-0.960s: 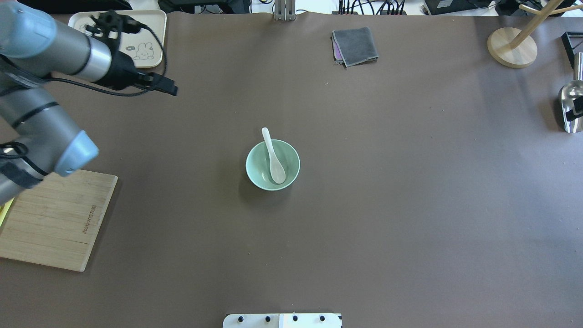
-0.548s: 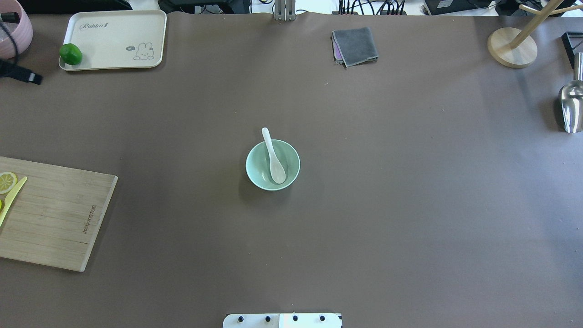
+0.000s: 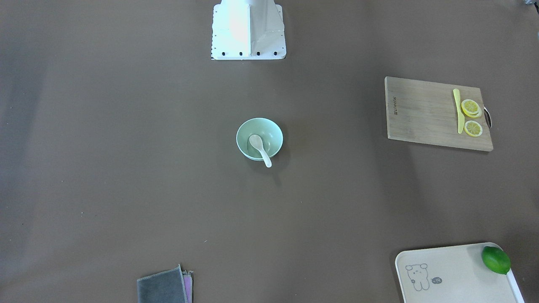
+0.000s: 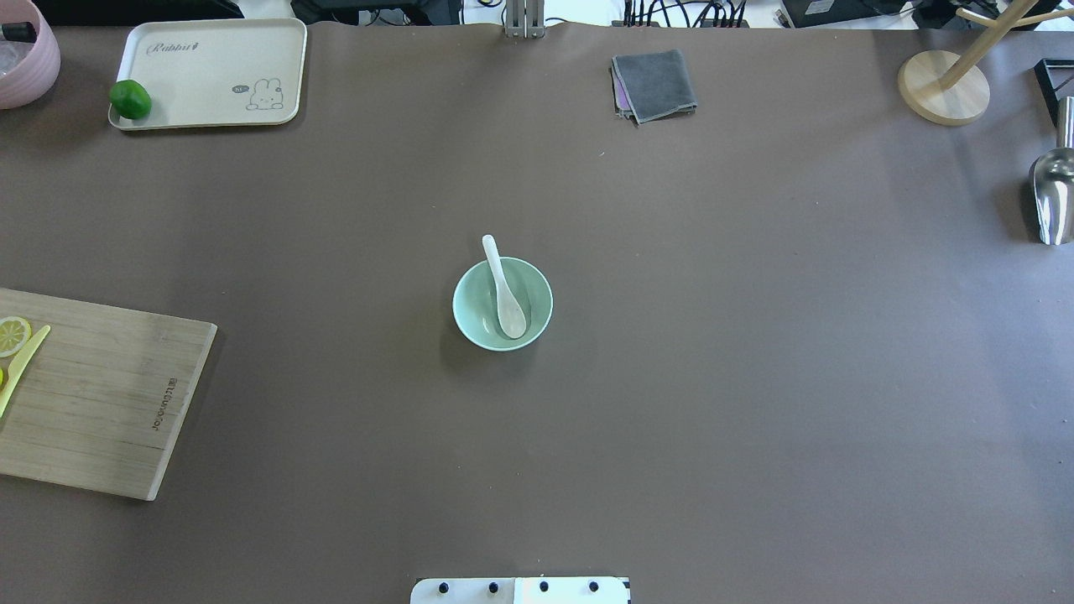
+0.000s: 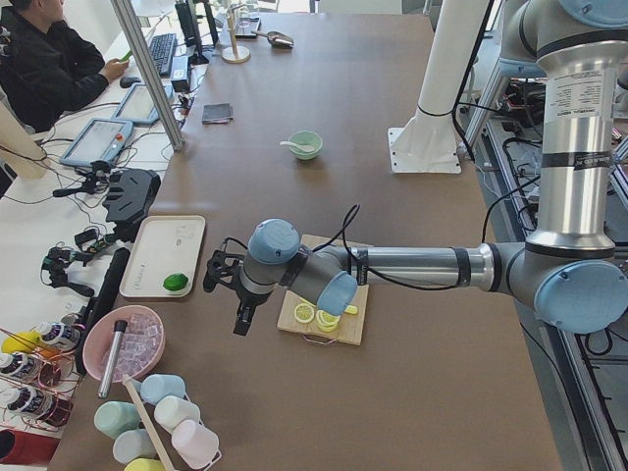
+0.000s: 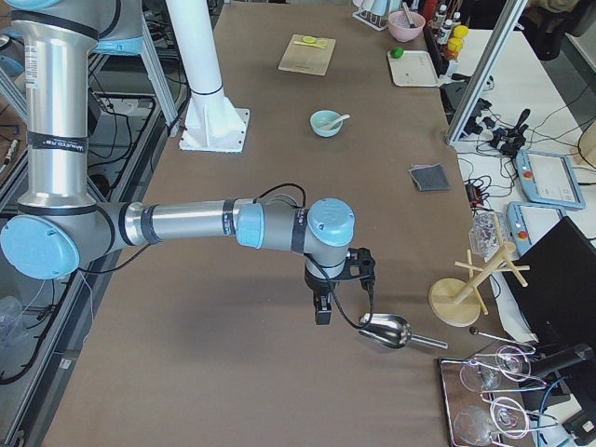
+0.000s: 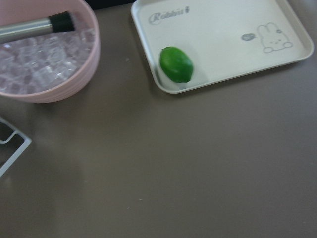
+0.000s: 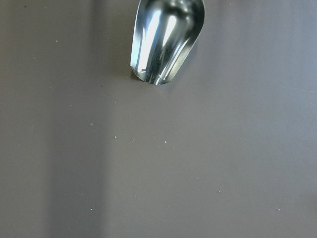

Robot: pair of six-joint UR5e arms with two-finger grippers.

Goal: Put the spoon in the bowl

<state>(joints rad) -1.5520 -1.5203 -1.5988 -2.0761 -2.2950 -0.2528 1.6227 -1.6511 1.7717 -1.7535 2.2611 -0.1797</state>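
Observation:
The white spoon (image 4: 503, 289) lies in the mint-green bowl (image 4: 460, 306) at the table's middle, scoop down inside, handle resting over the far rim. Both also show in the front-facing view, spoon (image 3: 257, 147) and bowl (image 3: 242, 130). Neither gripper is near them. The left gripper (image 5: 241, 318) shows only in the exterior left view, near the tray at the table's left end; it is open. The right gripper (image 6: 321, 311) shows only in the exterior right view, beside the steel scoop; it is open too.
A wooden cutting board (image 4: 101, 411) with lemon slices and a yellow knife lies at the left. A cream tray (image 4: 218, 75) holds a lime (image 4: 130, 99). A pink ice bowl (image 7: 49, 64), grey cloth (image 4: 654, 84), wooden stand (image 4: 944, 88) and steel scoop (image 4: 1053, 197) sit at the edges.
The left arm has pulled back to the left and out of the overhead view, uncovering the tray and cutting board. The right gripper has left the right edge. Spoon and bowl have not moved.

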